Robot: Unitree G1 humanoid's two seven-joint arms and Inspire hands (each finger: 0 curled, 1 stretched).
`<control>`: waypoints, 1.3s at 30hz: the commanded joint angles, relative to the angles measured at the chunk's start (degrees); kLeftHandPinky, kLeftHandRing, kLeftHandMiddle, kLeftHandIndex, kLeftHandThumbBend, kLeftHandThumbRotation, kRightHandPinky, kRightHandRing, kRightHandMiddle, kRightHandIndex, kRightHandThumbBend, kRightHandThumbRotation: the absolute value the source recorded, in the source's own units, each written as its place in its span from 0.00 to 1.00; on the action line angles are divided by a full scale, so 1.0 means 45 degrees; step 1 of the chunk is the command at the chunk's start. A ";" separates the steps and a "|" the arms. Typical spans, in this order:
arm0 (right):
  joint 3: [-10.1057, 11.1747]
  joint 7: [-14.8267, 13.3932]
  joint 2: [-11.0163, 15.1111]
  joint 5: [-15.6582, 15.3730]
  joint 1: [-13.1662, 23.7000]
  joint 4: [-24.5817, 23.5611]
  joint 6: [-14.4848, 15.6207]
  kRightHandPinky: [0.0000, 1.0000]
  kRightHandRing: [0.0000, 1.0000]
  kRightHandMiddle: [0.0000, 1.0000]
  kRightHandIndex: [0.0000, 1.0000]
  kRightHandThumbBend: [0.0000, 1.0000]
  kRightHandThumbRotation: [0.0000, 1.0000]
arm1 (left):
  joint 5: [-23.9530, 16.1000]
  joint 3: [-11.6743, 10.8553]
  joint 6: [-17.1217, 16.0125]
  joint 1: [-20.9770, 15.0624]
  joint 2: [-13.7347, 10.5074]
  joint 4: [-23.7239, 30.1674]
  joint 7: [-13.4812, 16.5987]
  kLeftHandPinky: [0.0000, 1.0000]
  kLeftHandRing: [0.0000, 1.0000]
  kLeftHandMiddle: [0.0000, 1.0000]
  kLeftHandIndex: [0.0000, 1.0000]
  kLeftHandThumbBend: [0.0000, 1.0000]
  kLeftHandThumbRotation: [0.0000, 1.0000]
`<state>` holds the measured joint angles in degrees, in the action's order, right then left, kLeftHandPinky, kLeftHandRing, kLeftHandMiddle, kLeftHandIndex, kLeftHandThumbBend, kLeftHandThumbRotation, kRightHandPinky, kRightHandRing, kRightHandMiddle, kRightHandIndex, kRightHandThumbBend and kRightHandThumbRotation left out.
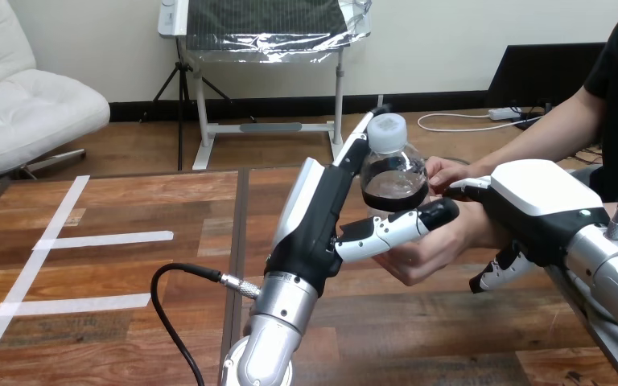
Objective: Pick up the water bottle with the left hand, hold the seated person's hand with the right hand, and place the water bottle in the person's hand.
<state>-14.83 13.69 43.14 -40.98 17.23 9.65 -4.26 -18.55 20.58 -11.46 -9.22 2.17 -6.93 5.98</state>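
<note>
Left hand (322,217) is opening, with the bottle (393,181) between thumb and fingers. Right hand (531,205) is open beside the person's wrist (468,223).

Upright water bottle (393,173), perhaps touching person's hand (430,251)

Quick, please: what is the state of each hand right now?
Left hand: opening, fingers releasing the water bottle.
Right hand: open beside the person's wrist.
</note>
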 commanded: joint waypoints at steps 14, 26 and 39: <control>0.0523 0.0160 0.0287 0.0036 0.0356 -0.0592 0.0123 0.80 0.86 0.89 0.86 0.85 0.06 | -0.0092 -0.0004 -0.0035 -0.0411 0.0427 0.0545 0.0137 1.00 1.00 1.00 1.00 1.00 0.75; 0.0576 -0.0146 0.0276 -0.0056 0.0246 -0.0664 0.0026 0.79 0.84 0.88 0.85 0.86 0.06 | 0.0004 -0.0024 -0.0040 -0.0361 0.0394 0.0572 0.0055 1.00 1.00 1.00 1.00 1.00 0.74; 0.1495 -0.0472 -0.0094 0.0893 -0.0640 -0.1775 0.0039 0.77 0.84 0.87 0.84 0.87 0.02 | 0.0319 -0.0129 -0.0162 -0.0031 0.0429 0.0844 0.0069 1.00 1.00 1.00 1.00 1.00 0.74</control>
<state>-12.76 13.91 43.05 -39.29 14.42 6.25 -4.02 -18.09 20.49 -11.45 -9.00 2.13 -6.39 5.96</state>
